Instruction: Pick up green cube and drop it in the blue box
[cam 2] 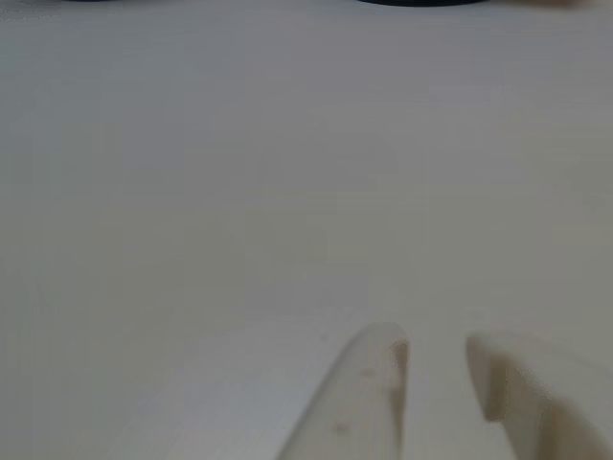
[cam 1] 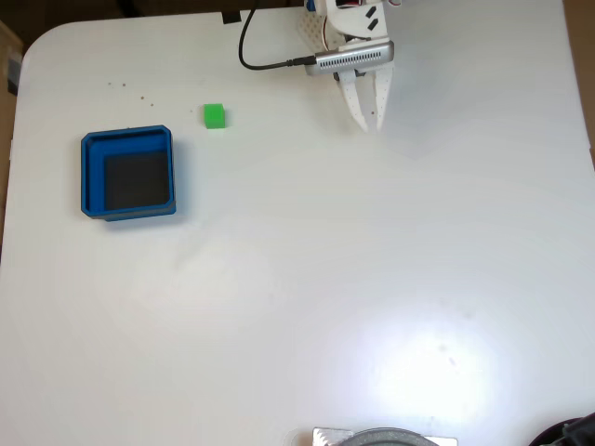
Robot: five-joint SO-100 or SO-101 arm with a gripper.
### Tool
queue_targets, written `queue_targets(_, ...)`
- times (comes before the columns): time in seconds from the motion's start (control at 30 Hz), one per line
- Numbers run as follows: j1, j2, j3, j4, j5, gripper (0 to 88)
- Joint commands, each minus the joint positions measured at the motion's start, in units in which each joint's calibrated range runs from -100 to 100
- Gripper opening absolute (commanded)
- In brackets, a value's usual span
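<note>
Fixed view: sm. bright green cube (cam 1: 215,115) near blue box (cam 1: 128,173).

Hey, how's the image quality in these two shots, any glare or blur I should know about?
Fixed view: sharp, with a bright glare patch on the white table; the small green cube and square blue box read clearly. Other view: soft and dim, the white pincer fingertips blurred at the bottom edge.

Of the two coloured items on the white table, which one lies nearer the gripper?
The small bright green cube. In the fixed view it sits left of the white gripper, while the square blue tray with the black floor lies farther left and lower.
</note>
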Motion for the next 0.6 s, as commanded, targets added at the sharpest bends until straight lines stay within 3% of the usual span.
queue_targets(0.0, -0.4, -0.7, 0.5, -1.3, -0.1, 2.5)
queue_targets(0.57, -0.4, -0.7, 0.5, -1.3, 0.1, 2.5)
